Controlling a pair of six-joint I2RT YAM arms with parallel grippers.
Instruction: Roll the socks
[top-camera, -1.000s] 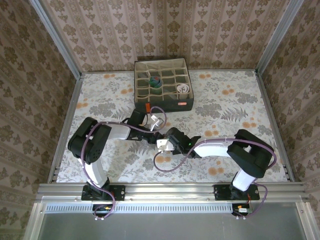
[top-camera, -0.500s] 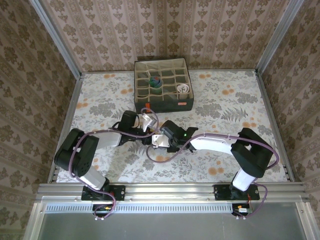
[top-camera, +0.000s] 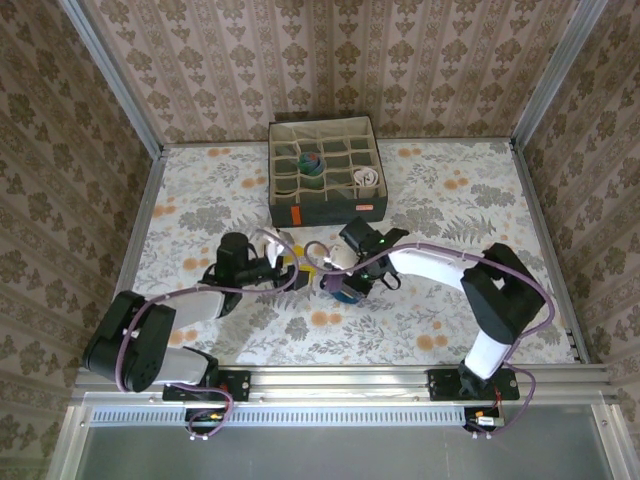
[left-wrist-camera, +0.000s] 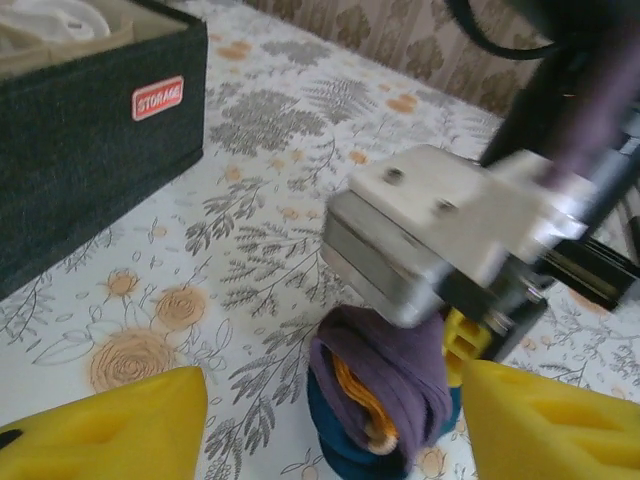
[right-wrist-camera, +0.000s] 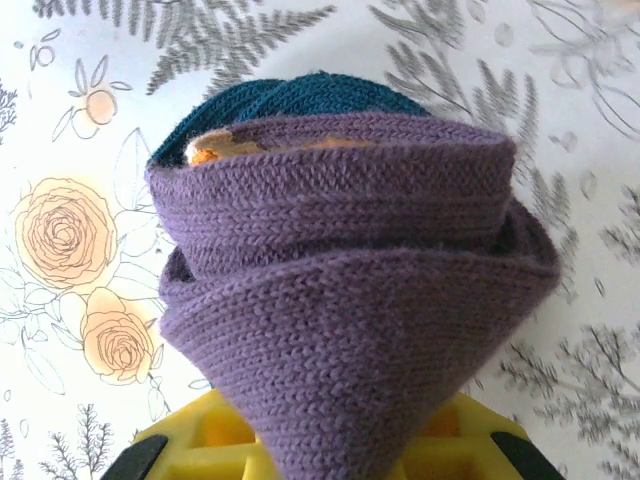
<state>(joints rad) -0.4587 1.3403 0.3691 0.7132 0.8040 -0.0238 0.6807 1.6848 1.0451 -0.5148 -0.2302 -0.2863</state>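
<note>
The purple sock (right-wrist-camera: 350, 300) is rolled into a bundle, with its blue toe (right-wrist-camera: 300, 95) and an orange lining showing. My right gripper (right-wrist-camera: 340, 450) is shut on its purple fold, which rises from between the yellow fingers (right-wrist-camera: 190, 440). In the top view this bundle (top-camera: 347, 289) hangs at the right gripper (top-camera: 338, 280), mid-table. In the left wrist view the sock (left-wrist-camera: 395, 375) lies between my open left gripper's (left-wrist-camera: 330, 405) yellow fingers (left-wrist-camera: 110, 430), touching neither. The left gripper (top-camera: 300, 268) sits just left of the bundle.
The grey compartment box (top-camera: 325, 207) stands at the back centre, its "STORAGE" label facing me (left-wrist-camera: 158, 97). It holds a striped green-blue roll (top-camera: 311, 162) and a white black-striped roll (top-camera: 367, 180). Walls enclose the flowered table (top-camera: 470, 220).
The left arm has risen and drawn back left, its gripper parting from the right one. The right gripper has barely shifted, holding the purple bundle.
</note>
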